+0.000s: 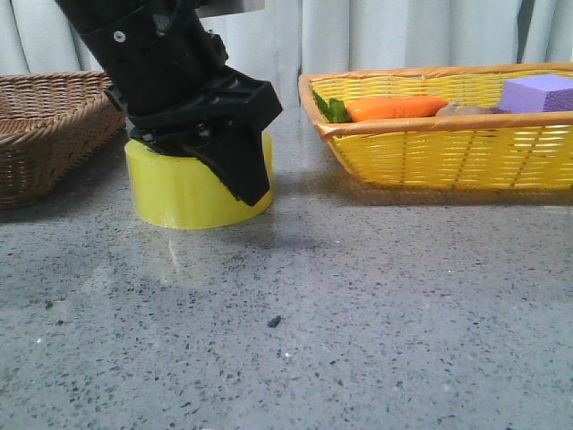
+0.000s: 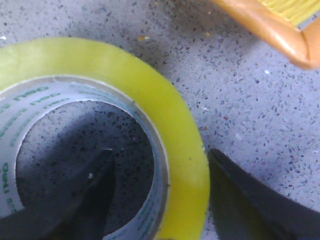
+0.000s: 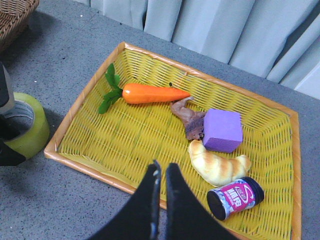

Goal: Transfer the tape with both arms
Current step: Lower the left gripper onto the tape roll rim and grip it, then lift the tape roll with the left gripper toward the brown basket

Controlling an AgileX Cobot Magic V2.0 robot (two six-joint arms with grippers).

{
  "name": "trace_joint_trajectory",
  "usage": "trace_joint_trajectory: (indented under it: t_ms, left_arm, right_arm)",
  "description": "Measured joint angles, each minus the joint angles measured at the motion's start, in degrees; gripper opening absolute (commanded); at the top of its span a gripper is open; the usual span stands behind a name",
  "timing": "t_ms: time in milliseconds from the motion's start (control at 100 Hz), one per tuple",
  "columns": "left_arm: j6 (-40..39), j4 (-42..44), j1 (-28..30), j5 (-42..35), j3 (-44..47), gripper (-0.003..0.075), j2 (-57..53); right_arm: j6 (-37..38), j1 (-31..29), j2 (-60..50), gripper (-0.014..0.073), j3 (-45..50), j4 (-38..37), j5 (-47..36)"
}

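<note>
Left wrist view: left gripper point(image 2: 160, 200), jaws parted astride the tape point(image 2: 150, 95) wall, positioned for pickup; right gripper point(image 3: 161, 192) nearly closed, empty.

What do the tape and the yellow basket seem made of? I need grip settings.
The tape: glossy translucent yellow plastic film wound on a white core, probably cardboard, printed with green lettering. The yellow basket: woven strips, likely wicker or plastic, with a smooth orange rim; the weave shows clearly.

Translucent yellow tape point(image 1: 188, 188), white green-lettered core; beside it, yellow basket point(image 1: 448, 157) with orange carrot point(image 1: 394, 108), purple block point(image 1: 537, 92).
</note>
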Motion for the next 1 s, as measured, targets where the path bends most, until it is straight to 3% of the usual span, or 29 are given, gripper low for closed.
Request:
trace_joint_trajectory:
  t_ms: [150,390,510,1000]
  left_arm:
    - [0.12,-0.04,0.0,0.09,0.0,0.035,0.0]
    - [0.23,-0.3,-0.09,0.25,0.0,0.0075,0.0]
    - [0.23,-0.44,-0.09,2.44,-1.23,-0.0021,0.03]
    - [0.23,7.73,1.43,20.26,-22.77,-0.002,0.06]
  right_arm:
    - [0.0,0.0,0.0,-0.0074,0.0,0.0,0.0]
    - [0.26,0.0,0.0,-0.0074,0.0,0.0,0.0]
    - [0.26,0.0,0.0,-0.0074,0.0,0.0,0.0]
    - [0.26,0.0,0.0,-0.0074,0.0,0.0,-0.1]
